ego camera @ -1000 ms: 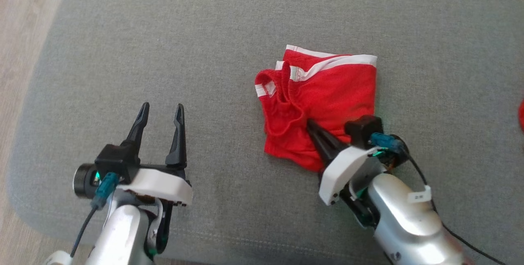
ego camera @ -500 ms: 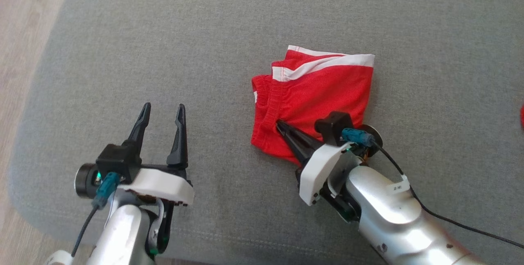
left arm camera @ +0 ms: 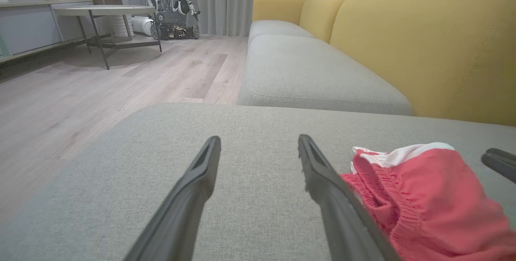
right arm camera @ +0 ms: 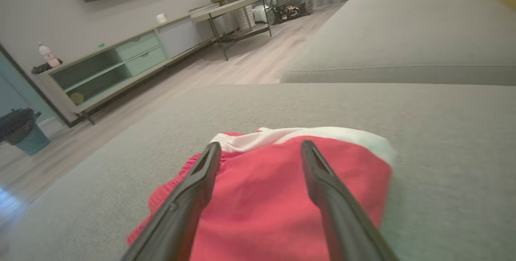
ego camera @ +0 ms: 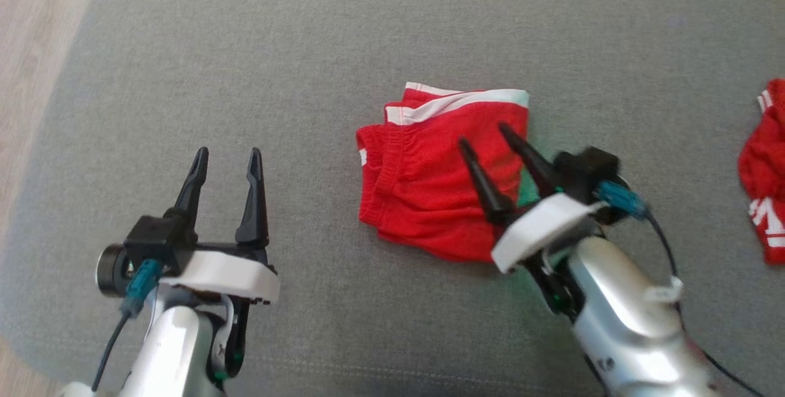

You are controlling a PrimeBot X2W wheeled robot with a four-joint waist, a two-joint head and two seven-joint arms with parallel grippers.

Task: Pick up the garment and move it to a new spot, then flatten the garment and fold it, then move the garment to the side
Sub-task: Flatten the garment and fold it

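Since a moment ago the right gripper (ego camera: 482, 133) has let go of the garment (ego camera: 423, 182); its jaws now stand wide and empty over it. One folded garment lies mid-cushion (ego camera: 306, 47), white-striped edge toward the cushion's far side, waistband toward its left, nearly square with no clear long axis. Of two grippers, the left gripper (ego camera: 227, 151) hovers wide open over the cushion's near left. One other red cloth (ego camera: 763, 164) lies at the cushion's right edge

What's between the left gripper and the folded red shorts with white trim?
Only bare grey sofa cushion separates the left gripper from the red shorts, per the head view.
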